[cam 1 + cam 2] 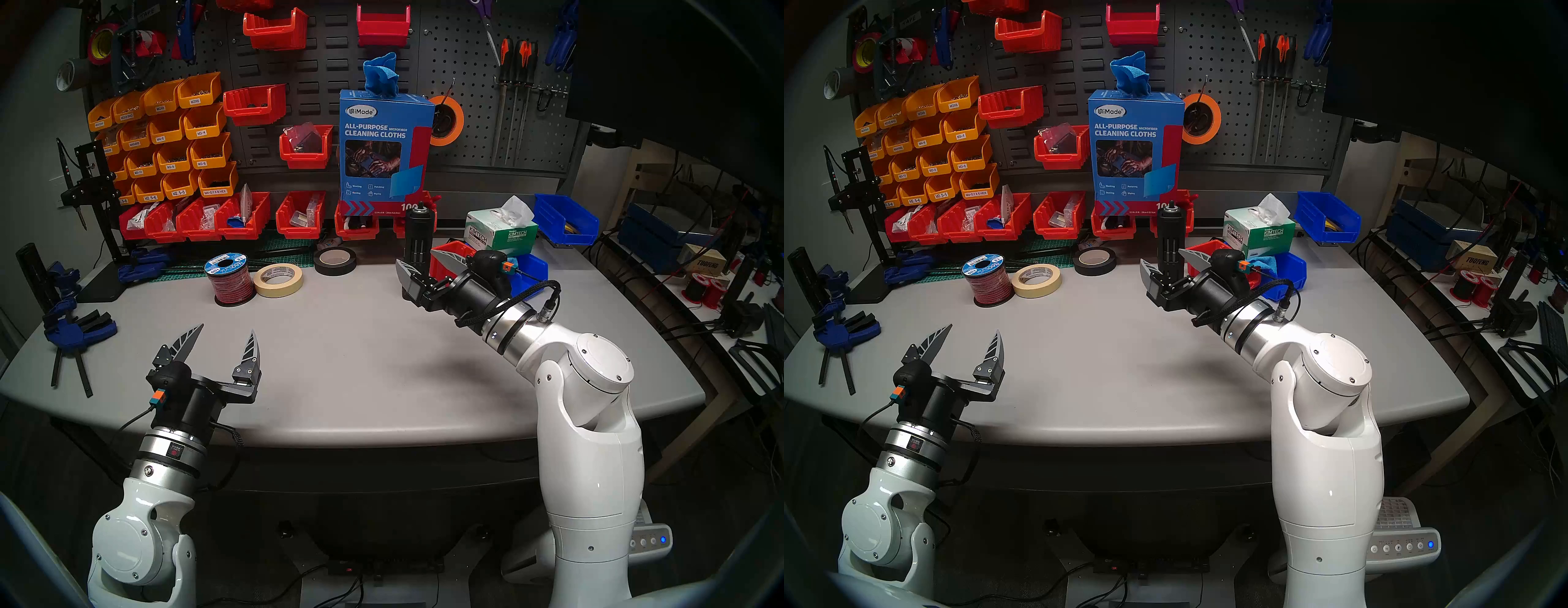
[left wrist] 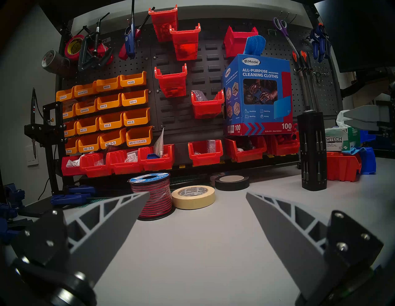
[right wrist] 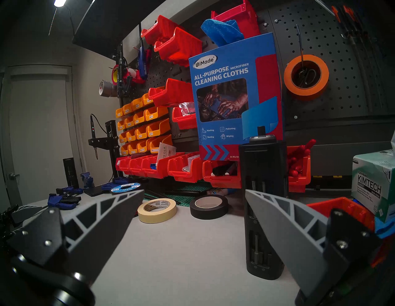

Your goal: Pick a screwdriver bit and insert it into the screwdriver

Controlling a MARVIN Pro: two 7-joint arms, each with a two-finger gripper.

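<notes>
The right gripper [image 1: 418, 260] holds its jaws wide and empty, pointing roughly level at the screwdriver [image 1: 419, 235], which stands upright on the table [image 1: 360, 339] toward the back, right of centre. In the right wrist view one finger [image 3: 275, 215] overlaps the black cylinder; whether it touches I cannot tell. Thin dark screwdriver bits [image 2: 317, 141] show in the cylinder's side slots. Just behind and to the right sit a red bin [image 1: 449, 254], a blue bin [image 1: 532, 269] and a tissue box [image 1: 500, 231] — crowded on that side. To the left lie black tape [image 1: 335, 260], masking tape [image 1: 278, 279] and a wire spool [image 1: 229, 280]. The left gripper [image 1: 222, 339] hovers near the table's front edge, jaws wide and empty, left of the bare middle — open room there. Blue clamps [image 1: 74, 331] lie at the far left edge.
</notes>
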